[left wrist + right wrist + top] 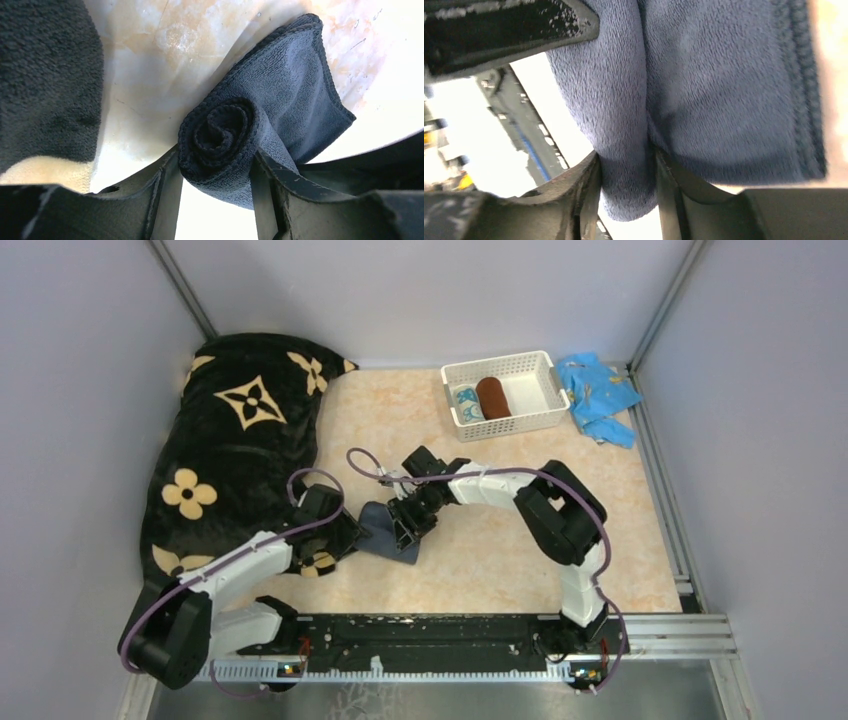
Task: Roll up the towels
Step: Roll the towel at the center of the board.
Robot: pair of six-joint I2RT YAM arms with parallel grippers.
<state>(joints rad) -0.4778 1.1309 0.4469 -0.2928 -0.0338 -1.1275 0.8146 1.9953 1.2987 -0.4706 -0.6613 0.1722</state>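
At the far left, a black blanket with tan flowers (240, 430) is heaped on the desk (480, 550). Just beside its near corner, the left pincer (215, 159) is closed around the rolled end of the dark slate towel (295, 90). The spiral of that roll faces the wrist camera and fills the gap between both fingers (167, 190). The rest of the towel trails flat onto the desk behind the roll. Immediately to the right, the right pincer (626, 156) reaches in from the other side. It nips a hanging fold of the same towel, and cloth touches each inner face. Farther right, near the back wall, a white basket (510, 426) holds the teal-and-white towel (466, 402) and the rust-brown towel (493, 397), which is rolled. The two lie side by side. A bright light-blue cloth (598, 388) lies crumpled against the basket's right side.
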